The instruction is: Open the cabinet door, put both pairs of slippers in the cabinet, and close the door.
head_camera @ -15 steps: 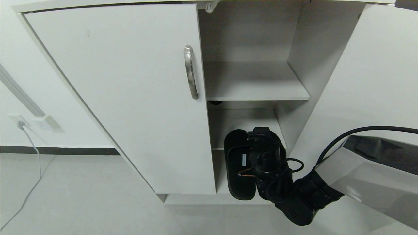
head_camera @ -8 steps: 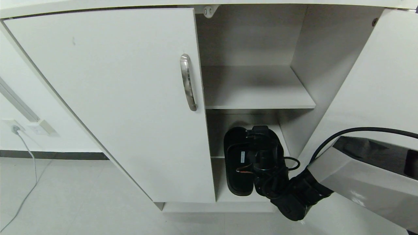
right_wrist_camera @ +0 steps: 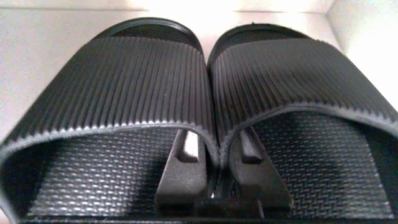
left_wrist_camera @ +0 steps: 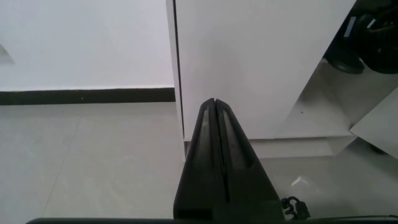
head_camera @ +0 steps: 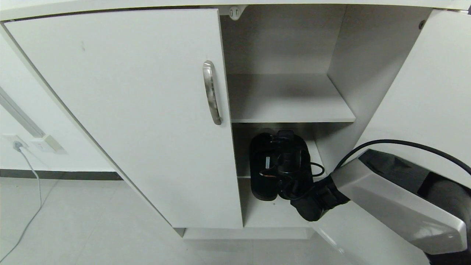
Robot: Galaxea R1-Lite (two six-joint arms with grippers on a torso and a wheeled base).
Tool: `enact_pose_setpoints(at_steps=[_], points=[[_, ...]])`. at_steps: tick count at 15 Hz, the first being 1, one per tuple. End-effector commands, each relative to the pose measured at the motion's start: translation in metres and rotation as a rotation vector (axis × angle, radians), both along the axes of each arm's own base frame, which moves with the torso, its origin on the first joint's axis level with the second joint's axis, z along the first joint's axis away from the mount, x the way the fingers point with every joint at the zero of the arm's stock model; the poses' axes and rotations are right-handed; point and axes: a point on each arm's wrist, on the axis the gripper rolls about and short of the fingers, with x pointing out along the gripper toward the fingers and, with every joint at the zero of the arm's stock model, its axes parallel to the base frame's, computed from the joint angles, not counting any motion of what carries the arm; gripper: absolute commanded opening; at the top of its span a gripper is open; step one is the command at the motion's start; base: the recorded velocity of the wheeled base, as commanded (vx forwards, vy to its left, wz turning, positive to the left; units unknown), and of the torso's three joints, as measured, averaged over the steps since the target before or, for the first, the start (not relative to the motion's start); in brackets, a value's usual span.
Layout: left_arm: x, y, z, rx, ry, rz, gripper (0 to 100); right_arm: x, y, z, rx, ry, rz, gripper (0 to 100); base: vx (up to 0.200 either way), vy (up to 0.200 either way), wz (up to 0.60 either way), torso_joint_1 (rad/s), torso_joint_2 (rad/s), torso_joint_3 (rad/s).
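Now the black slippers (head_camera: 263,173) are seen in the lower compartment of the cabinet (head_camera: 274,219), under the shelf (head_camera: 290,99). They are kept to the left side of the opening, just beside the edge of the shut door (head_camera: 128,110).

The pair is held by the right gripper (right_wrist_camera: 216,158). One of its fingers (right_wrist_camera: 182,171) is tucked under each strap, and the two inner walls are pinched between them, so the jaws are drawn nearly together with only those walls in the gap.

And the key relation: the slippers lie straight ahead of that gripper, toward the rear wall. Their long axis is run front to back, in line with the reach. The toes are pointed at the rear wall, and the heels are turned to the front edge of the bottom board. Whether the soles are down on the board cannot be told.

A release followed by a straight pull-back along that axis is judged to be what is called for, so the fingers are slid out from under the straps and the pair is not dragged along.

Meanwhile the left gripper (left_wrist_camera: 214,118) is pressed together on nothing, low over the floor (left_wrist_camera: 93,162) outside the shut door. The right arm is by far the nearer. The open door (head_camera: 423,92) is swung out beside it, left to be closed.
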Motion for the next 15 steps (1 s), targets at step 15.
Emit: enact_pose_setpoints(at_steps=[15], points=[[0.000,0.000,0.000,0.000,0.001,0.000,0,0.052,-0.004,0.010,-0.028,-0.009,-0.054,0,0.000,0.000,0.00,0.000,0.00,0.000]])
